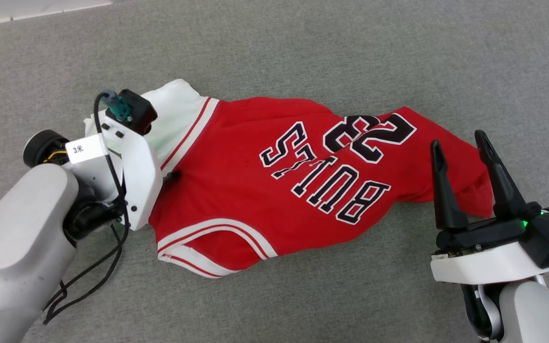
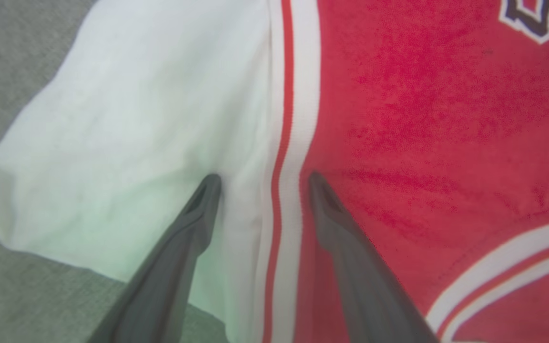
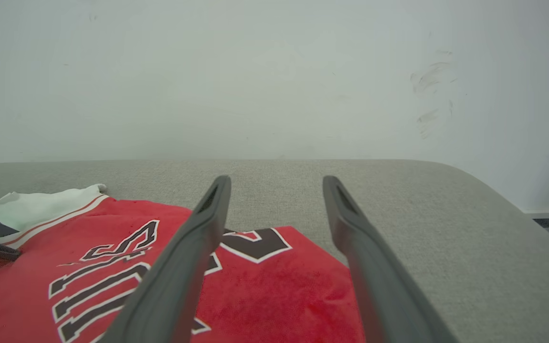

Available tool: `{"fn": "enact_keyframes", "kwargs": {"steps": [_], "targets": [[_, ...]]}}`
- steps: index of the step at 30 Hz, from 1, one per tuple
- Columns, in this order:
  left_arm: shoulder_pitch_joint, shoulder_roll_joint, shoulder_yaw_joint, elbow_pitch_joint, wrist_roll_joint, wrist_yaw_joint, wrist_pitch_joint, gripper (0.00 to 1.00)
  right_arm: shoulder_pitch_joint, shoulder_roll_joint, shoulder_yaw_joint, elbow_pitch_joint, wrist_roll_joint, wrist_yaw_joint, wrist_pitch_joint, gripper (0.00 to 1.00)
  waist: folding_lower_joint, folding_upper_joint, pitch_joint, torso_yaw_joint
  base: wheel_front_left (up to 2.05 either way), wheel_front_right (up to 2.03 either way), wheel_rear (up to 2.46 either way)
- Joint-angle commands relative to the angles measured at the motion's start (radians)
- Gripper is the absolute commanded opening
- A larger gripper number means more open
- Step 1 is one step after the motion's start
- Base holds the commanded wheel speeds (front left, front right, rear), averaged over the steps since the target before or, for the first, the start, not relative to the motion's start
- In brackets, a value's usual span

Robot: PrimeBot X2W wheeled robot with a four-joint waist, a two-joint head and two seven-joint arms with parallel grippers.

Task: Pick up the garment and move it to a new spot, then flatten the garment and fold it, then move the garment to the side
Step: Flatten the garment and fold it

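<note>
Left gripper (image 2: pixel 262 177) is spread wide, empty; its straddle of the garment (image 1: pixel 236 190) sleeve seam is resolved by left wrist view. Right gripper (image 1: pixel 457 139) is held wide, empty, at garment hem.

Head view: from high up, angled steeply down on the grey surface (image 1: pixel 303 47); the whole garment (image 1: pixel 236 190) is in frame, its lettering (image 1: pixel 327 166) upside down to this camera.
Left wrist view: very close, looking along the left end effector (image 2: pixel 261 178) onto the white sleeve (image 2: pixel 136 119) and striped trim (image 2: pixel 293 95).
Right wrist view: low and nearly level, looking along the right end effector (image 3: pixel 277 180) across the garment to a pale wall (image 3: pixel 274 71).
Shared: head and left wrist views share the sleeve seam; head and right wrist views share the lettering.
</note>
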Motion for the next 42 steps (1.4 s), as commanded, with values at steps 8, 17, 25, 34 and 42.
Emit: {"fn": "enact_keyframes", "kwargs": {"steps": [8,17,25,34,42], "targets": [[0.033,0.007,0.077,0.105,-0.030,0.029,-0.190,0.00,0.001,0.001,-0.007,0.007,-0.015,0.000,-0.002,1.00,0.0000,-0.0001,-0.025,0.050,0.00,0.00,0.00],[0.205,0.062,0.176,0.057,-0.091,0.093,-0.353,0.00,0.031,0.001,-0.004,0.022,-0.035,0.000,-0.002,1.00,0.0000,-0.0001,-0.102,0.132,0.00,0.00,0.00],[0.467,0.091,0.162,-0.111,-0.138,0.147,-0.378,0.00,0.053,0.000,-0.006,0.031,-0.050,0.000,-0.002,1.00,0.0000,-0.0001,-0.154,0.189,0.00,0.00,0.00],[0.577,0.046,0.154,-0.276,-0.068,0.208,-0.543,1.00,0.071,0.000,-0.006,0.041,-0.057,0.000,-0.002,1.00,0.0000,-0.0001,-0.194,0.218,0.00,0.00,0.00],[0.531,-0.002,0.187,-0.296,0.082,0.191,-0.870,1.00,0.077,0.000,-0.022,0.039,-0.065,0.000,-0.002,1.00,0.0000,-0.0001,-0.220,0.212,0.00,0.00,0.00]]}}
